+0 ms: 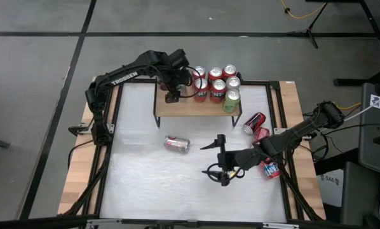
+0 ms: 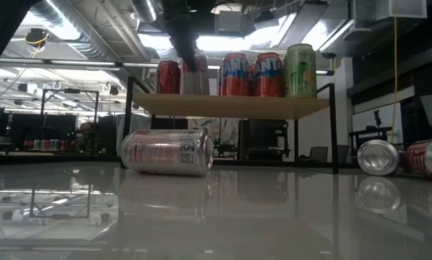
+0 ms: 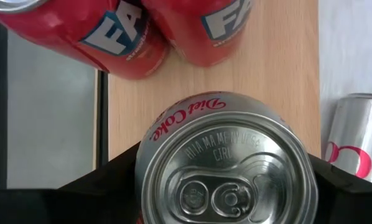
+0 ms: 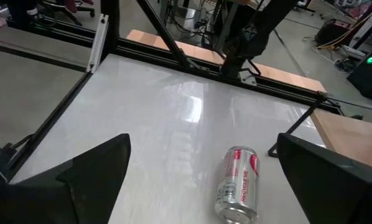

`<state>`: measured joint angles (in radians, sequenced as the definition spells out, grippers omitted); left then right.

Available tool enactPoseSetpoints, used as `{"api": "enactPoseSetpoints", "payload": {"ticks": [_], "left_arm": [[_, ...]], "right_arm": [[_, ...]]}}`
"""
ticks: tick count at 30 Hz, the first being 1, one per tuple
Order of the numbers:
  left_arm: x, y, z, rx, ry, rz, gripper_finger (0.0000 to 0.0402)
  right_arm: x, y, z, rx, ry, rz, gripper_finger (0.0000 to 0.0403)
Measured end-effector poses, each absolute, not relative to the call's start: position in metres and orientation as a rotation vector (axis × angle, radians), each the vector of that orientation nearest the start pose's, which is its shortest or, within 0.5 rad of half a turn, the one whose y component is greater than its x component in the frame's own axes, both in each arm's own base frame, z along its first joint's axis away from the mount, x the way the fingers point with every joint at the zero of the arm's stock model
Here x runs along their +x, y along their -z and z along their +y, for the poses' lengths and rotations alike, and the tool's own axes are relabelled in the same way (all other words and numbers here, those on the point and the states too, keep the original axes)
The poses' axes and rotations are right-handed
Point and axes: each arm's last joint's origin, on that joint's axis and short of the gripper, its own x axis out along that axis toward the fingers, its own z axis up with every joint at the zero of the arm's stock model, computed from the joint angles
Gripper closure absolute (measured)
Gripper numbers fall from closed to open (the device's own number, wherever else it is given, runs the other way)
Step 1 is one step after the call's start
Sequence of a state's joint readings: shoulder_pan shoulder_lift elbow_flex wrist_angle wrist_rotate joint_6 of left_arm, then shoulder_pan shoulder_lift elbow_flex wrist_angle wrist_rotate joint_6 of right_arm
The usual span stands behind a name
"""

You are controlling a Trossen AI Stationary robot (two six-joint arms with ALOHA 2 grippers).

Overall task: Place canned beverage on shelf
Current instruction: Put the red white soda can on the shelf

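Fingers of L gripper held 1 Diet Coke can upright on shelf; R gripper fingers wide over tabletop, as I saw.

We see the white surface carrying the shelf at its far side, upright cans crowding the plank's right half, one silver can lying near the surface's middle and more fallen cans at the right edge.

can: silver Diet Coke, upright, between left gripper fingers
shelf: light-wood top, directly under gripper
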<state>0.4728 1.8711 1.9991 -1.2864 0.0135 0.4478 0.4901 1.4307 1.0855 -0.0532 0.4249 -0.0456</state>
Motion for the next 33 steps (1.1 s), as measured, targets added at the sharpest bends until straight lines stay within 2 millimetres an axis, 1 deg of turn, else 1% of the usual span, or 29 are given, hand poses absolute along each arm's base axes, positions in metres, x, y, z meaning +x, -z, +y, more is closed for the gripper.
{"api": "enactPoseSetpoints", "payload": {"ticks": [4,8,16,19,28,33], "left_arm": [[0.332,-0.358,0.169,0.112,-0.144,1.192,0.0121],[0.332,-0.358,0.168,0.112,-0.142,1.194,0.0118],[0.332,-0.357,0.169,0.115,-0.144,1.191,0.0078],[0.333,-0.357,0.169,0.116,-0.146,1.191,0.007],[0.336,-0.359,0.171,0.133,-0.163,1.147,0.0065],[0.336,-0.359,0.172,0.145,-0.182,1.154,0.0064]], "right_arm": [[0.292,-0.302,0.134,-0.216,-0.058,0.359,0.0011],[0.294,-0.302,0.13,-0.189,-0.078,0.365,0.0011],[0.295,-0.302,0.129,-0.181,-0.083,0.366,0.0011],[0.295,-0.302,0.129,-0.181,-0.083,0.366,0.0011],[0.295,-0.302,0.129,-0.18,-0.083,0.366,0.0011],[0.295,-0.302,0.129,-0.181,-0.083,0.367,0.0011]]}}
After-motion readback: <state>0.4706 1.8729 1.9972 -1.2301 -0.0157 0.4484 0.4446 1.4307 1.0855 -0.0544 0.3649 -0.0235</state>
